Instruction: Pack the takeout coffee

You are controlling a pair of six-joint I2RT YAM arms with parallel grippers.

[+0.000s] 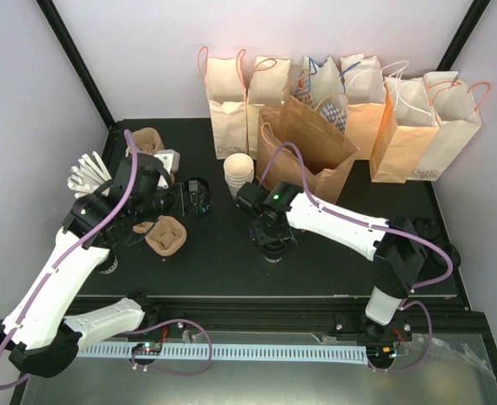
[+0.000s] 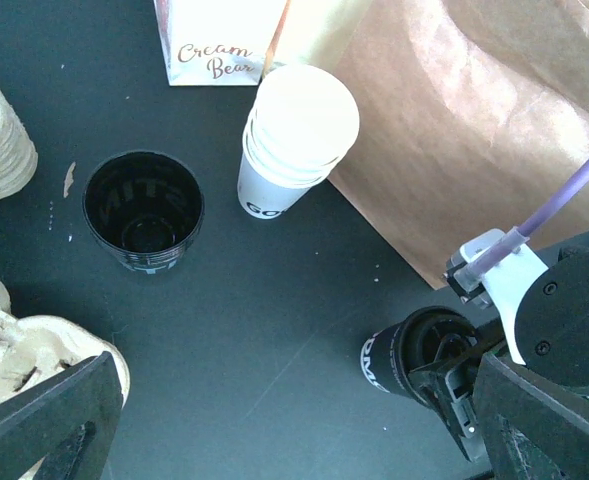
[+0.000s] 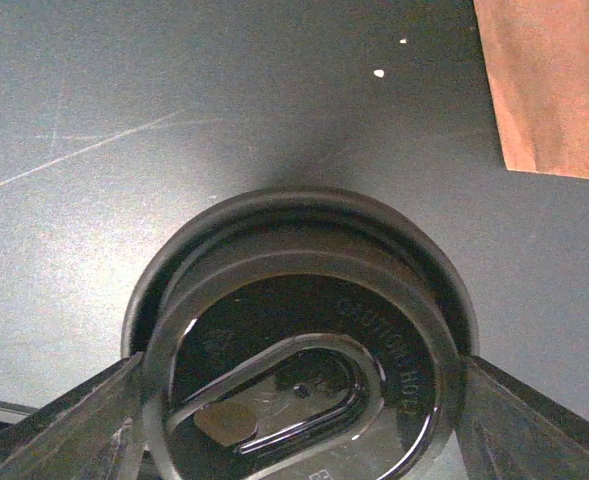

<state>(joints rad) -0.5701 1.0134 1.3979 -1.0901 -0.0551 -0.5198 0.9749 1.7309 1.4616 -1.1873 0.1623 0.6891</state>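
Note:
The takeout coffee (image 2: 406,357) is a small black cup with white lettering and a round black lid (image 3: 304,380). It stands on the black table in front of the open brown paper bag (image 1: 311,156). My right gripper (image 3: 299,400) is over it from above, its fingers (image 3: 74,425) pressed against both sides of the lid. In the top view the right gripper (image 1: 272,243) partly hides the cup. My left gripper (image 2: 294,445) is open and empty, left of the cup and apart from it; it also shows in the top view (image 1: 179,201).
An open, lidless black cup (image 2: 142,212) stands left of a stack of white paper cups (image 2: 296,135). Pulp cup carriers (image 1: 165,234) lie by the left arm. A row of paper bags (image 1: 417,126) lines the back wall. The brown bag also shows in the left wrist view (image 2: 474,130).

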